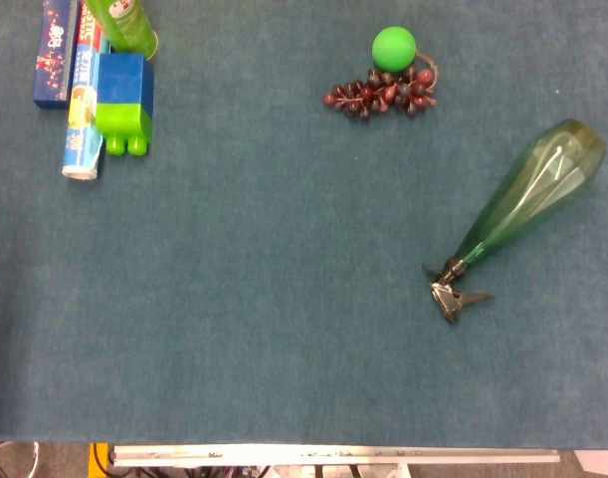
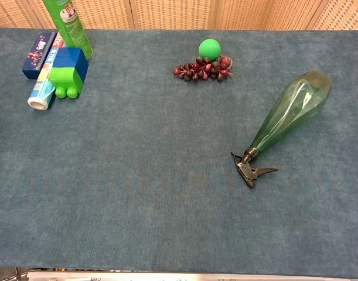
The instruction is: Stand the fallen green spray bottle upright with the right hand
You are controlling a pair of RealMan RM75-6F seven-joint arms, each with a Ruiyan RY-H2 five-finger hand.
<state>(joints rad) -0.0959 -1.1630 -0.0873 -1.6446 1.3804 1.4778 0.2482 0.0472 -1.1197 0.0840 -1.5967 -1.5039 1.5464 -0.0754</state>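
The green spray bottle [image 2: 287, 114] lies on its side at the right of the blue tabletop [image 2: 143, 193], nearest the camera of all the items, with its dark trigger head [image 2: 249, 168] pointing toward the near edge and its wide base angled away to the far right. The bottle is translucent and rests flat on the tabletop, well apart from everything else. Farther back, near the middle, a bunch of dark red grapes [image 2: 202, 68] touches a green ball [image 2: 209, 48] just behind it. At the far left, a blue-and-green toy block [image 2: 68, 71] lies beside a tube [image 2: 43, 88], a blue box [image 2: 38, 54] and an upright green can [image 2: 68, 26]. Neither hand is visible in either view, so the state of the fingers cannot be told.
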